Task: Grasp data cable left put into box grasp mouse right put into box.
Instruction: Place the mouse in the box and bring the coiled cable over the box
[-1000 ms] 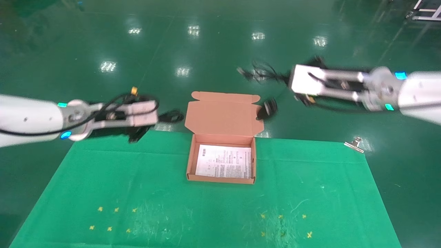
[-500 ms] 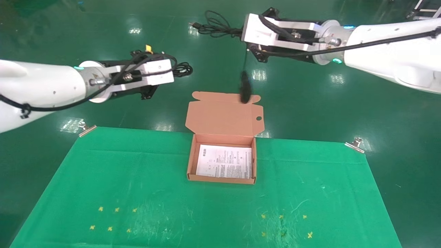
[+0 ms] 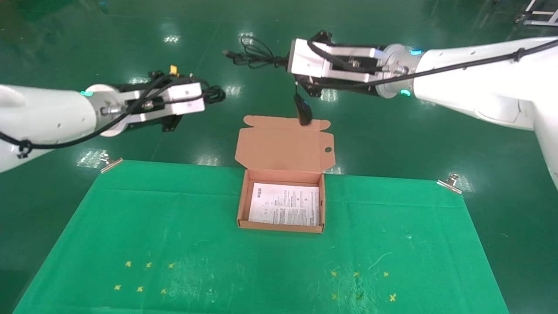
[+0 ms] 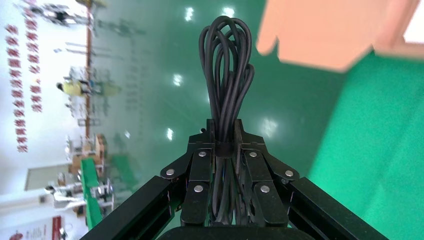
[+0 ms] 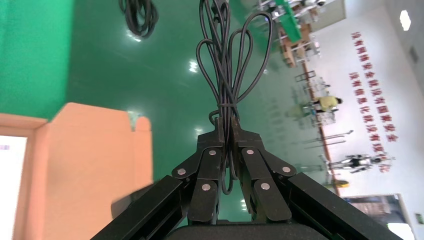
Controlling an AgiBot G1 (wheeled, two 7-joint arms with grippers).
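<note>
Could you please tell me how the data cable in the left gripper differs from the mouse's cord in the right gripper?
The data cable is a tight, narrow bundle of thick loops; the mouse's cord is thinner, its loops splayed loosely. The data cable carries no device, whereas the mouse dangles from its cord above the box lid. Both are black and clamped in shut jaws, left gripper and right gripper, held high.
</note>
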